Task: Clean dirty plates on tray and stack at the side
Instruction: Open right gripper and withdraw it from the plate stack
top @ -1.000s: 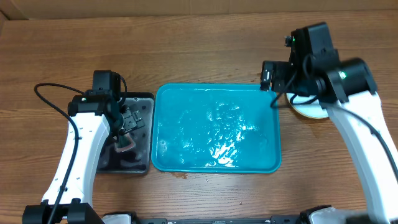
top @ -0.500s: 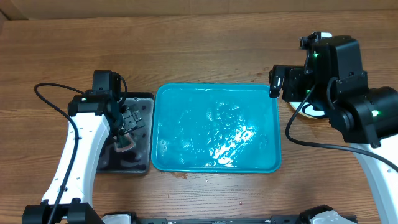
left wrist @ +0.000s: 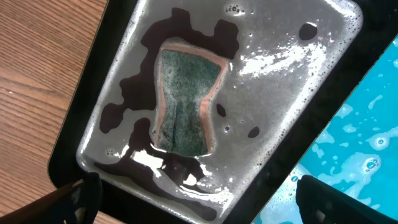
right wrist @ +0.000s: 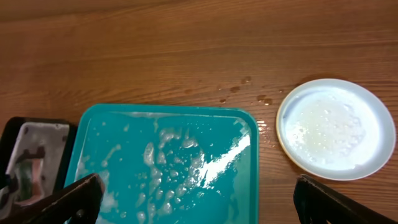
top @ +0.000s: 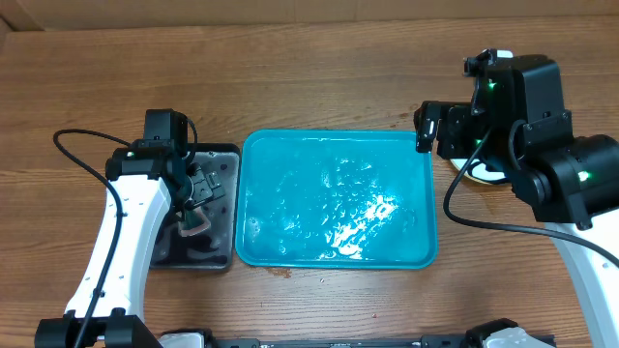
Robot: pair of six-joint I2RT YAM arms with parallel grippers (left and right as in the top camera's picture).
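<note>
The tray (top: 290, 227) is seen at the middle of the counter (top: 319, 58). Its turquoise floor is glazed with water and flecked with white suds, and light is thrown back off the wet patch toward its right side. Just beside its left edge a smaller black tray (top: 224, 232) is set, and the left arm is held over it.

From the left wrist, the left tool (left wrist: 198, 183) is shown spread wide, one finger at each lower corner of the view, with nothing pinched between them. Below it a sponge (left wrist: 183, 102) is found lying flat in the black tray. Its green scouring face is turned up, a pinkish edge runs around it, and its sides are drawn in at the waist. Grey soapy water is pooled about it.

Over to the right, the plates (right wrist: 336, 127) are placed on the bare counter just to the right of the tray, parted from it by a narrow strip of wood. The top plate is shown right way up, its white centre filmed with foamy water inside a pale rim. A yellowish edge is glimpsed under its lower left side, but how many plates lie in the pile cannot be told. From overhead only a sliver of the plates is seen beneath the right arm.

The right tool (right wrist: 196, 190) is held near the tray's far right corner, fingers spread wide, nothing gripped. A few drops (right wrist: 245, 84) are scattered on the wood just beyond that corner.
</note>
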